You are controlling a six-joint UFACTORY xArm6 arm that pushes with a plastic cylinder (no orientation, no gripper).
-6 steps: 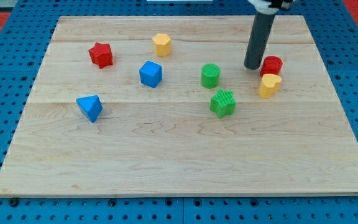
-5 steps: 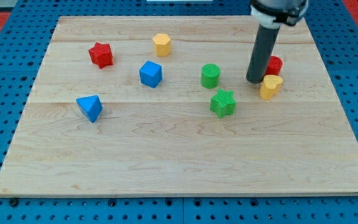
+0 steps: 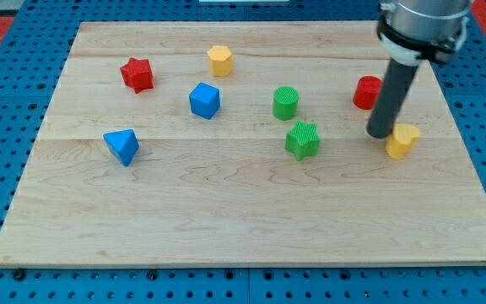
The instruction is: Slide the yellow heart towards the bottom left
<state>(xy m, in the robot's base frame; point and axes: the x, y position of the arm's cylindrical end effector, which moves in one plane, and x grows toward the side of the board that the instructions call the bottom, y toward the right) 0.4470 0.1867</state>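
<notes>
The yellow heart (image 3: 402, 140) lies on the wooden board (image 3: 243, 211) at the view's right. My tip (image 3: 380, 134) rests on the board just left of the heart, touching or almost touching it. The dark rod rises up and to the right from there and partly covers a red cylinder-like block (image 3: 364, 92) above the heart.
A green star (image 3: 303, 139) and a green cylinder (image 3: 286, 102) lie left of my tip. A blue cube (image 3: 204, 100), a yellow hexagonal block (image 3: 219, 60), a red star (image 3: 137, 74) and a blue pyramid-like block (image 3: 122, 145) lie further left.
My tip has moved right and down. The yellow heart has slid right and down, away from the red block. The red block has shifted slightly left.
</notes>
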